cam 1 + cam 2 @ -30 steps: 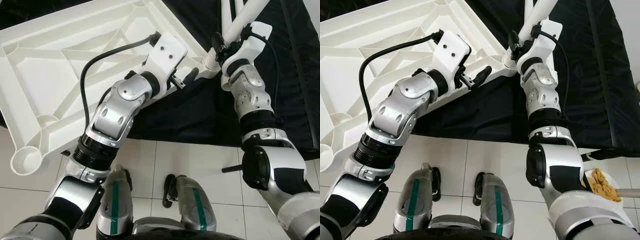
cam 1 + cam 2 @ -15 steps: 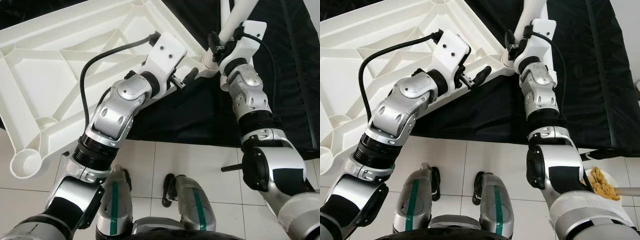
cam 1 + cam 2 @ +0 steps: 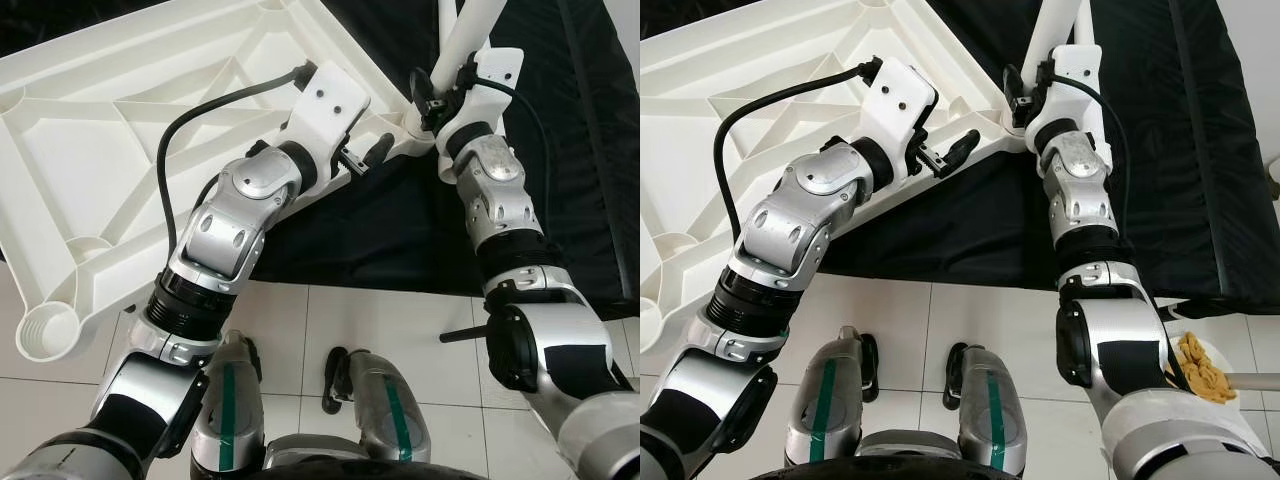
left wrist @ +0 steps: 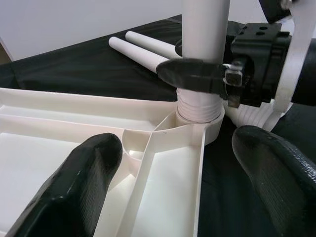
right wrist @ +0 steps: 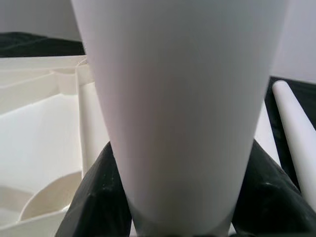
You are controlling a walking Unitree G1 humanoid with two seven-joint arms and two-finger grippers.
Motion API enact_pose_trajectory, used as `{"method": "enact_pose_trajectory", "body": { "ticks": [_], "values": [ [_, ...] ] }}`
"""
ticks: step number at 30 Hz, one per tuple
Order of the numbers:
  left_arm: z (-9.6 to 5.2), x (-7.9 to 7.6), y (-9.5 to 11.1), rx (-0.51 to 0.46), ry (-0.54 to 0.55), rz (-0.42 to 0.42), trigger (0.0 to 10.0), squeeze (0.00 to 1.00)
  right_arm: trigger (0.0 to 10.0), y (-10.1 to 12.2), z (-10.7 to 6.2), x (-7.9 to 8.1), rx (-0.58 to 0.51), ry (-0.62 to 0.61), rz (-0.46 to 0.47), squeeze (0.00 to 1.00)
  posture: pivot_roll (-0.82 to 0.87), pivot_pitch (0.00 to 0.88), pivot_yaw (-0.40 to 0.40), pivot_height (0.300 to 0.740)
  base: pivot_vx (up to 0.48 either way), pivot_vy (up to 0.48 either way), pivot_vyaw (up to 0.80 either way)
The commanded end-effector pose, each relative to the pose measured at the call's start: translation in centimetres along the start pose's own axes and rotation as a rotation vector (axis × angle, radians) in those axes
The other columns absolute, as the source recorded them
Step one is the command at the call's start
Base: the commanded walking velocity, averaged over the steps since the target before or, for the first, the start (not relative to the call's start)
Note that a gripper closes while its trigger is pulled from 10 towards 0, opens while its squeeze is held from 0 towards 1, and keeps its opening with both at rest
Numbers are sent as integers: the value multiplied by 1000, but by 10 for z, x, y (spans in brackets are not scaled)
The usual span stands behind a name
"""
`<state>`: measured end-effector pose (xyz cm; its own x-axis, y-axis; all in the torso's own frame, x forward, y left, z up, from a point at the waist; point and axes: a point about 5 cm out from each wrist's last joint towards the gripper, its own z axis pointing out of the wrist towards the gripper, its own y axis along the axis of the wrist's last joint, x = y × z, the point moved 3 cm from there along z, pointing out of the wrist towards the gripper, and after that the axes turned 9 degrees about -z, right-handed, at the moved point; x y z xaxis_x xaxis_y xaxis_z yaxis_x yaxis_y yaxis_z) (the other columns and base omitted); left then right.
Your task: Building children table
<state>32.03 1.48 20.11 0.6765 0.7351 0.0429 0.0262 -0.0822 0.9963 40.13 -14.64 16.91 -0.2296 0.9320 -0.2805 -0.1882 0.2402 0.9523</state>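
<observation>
My right gripper [image 4: 207,74] is clamped on the table leg [image 3: 465,35], standing in the corner socket [image 4: 200,116] of the upturned tabletop [image 3: 120,150]. Left gripper [image 3: 365,160] spread, straddling the corner rim. Likely light, stiff, slick plastic; hold low near the thread.

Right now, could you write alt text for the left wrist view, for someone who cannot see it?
A white plastic table leg stands in the threaded corner socket of an upturned white ribbed tabletop, gripped by the right gripper. The left gripper's open jaws frame that corner; two spare white legs lie on black cloth.
</observation>
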Motion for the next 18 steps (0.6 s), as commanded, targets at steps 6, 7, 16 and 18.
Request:
{"method": "enact_pose_trajectory", "body": {
  "ticks": [6,7,16,18],
  "values": [
    [-2,1,4,-9,29,14,10000,0,10000,-39,-15,13,142,57,-4,0,111,93,-74,740,0,0,0],
    [-2,1,4,-9,29,15,10000,0,10000,-39,-16,12,143,53,-2,0,110,92,-71,740,0,0,0],
    [-2,0,5,-11,23,19,10000,0,10000,-50,-18,1,194,-32,147,0,108,96,-65,740,0,0,0],
    [-2,0,6,-11,22,20,10000,0,10000,-54,-19,-3,215,-61,203,0,109,97,-65,740,0,0,0]
  ]
}}
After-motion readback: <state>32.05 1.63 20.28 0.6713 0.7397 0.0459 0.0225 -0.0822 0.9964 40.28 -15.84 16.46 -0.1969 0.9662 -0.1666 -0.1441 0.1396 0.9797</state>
